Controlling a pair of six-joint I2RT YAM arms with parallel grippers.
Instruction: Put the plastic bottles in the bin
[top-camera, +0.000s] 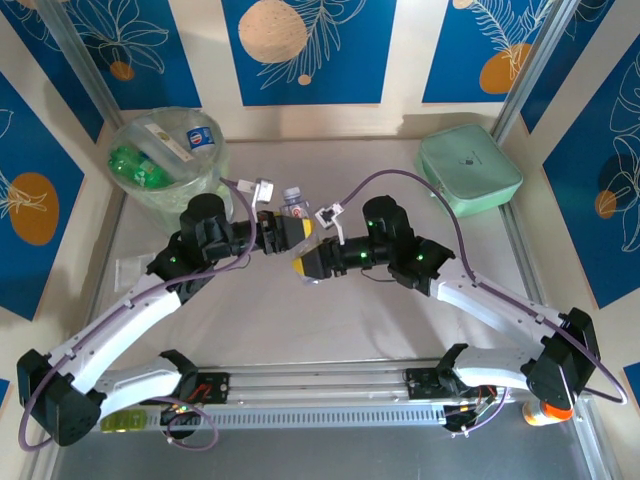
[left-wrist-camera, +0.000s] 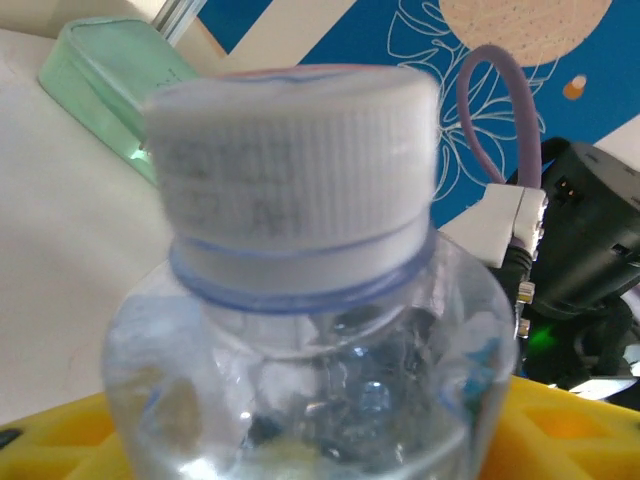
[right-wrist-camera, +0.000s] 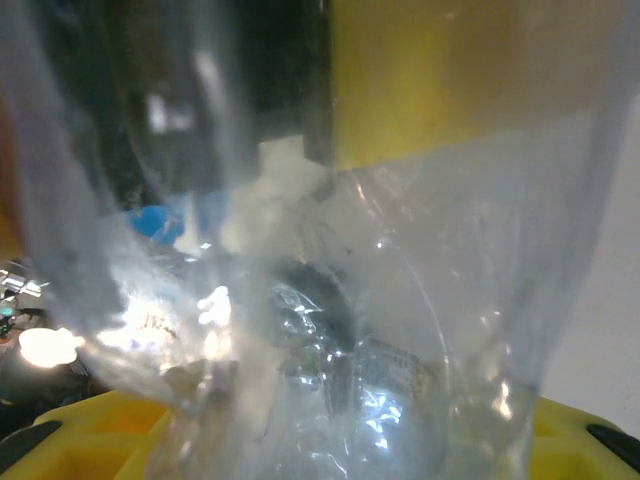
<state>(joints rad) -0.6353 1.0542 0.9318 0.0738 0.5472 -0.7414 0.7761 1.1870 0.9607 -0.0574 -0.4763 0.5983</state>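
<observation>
A clear plastic bottle (top-camera: 294, 203) with a white cap hangs above the table's middle, between my two grippers. My left gripper (top-camera: 283, 232) is closing on it from the left; in the left wrist view the bottle (left-wrist-camera: 310, 350) fills the space between the yellow fingers (left-wrist-camera: 570, 430). My right gripper (top-camera: 308, 262) is opening around the same bottle from the right, and its crumpled body (right-wrist-camera: 330, 330) sits between the yellow fingers (right-wrist-camera: 80, 430). The bin (top-camera: 150, 195), lined with a pale green bag, stands at the back left with green bottles (top-camera: 138, 168) and a blue-labelled one (top-camera: 200, 138) inside.
A flat mint-green case (top-camera: 468, 168) lies at the back right, also seen in the left wrist view (left-wrist-camera: 110, 80). An orange-capped bottle (top-camera: 545, 412) stands by the right arm's base. Purple cables loop over both wrists.
</observation>
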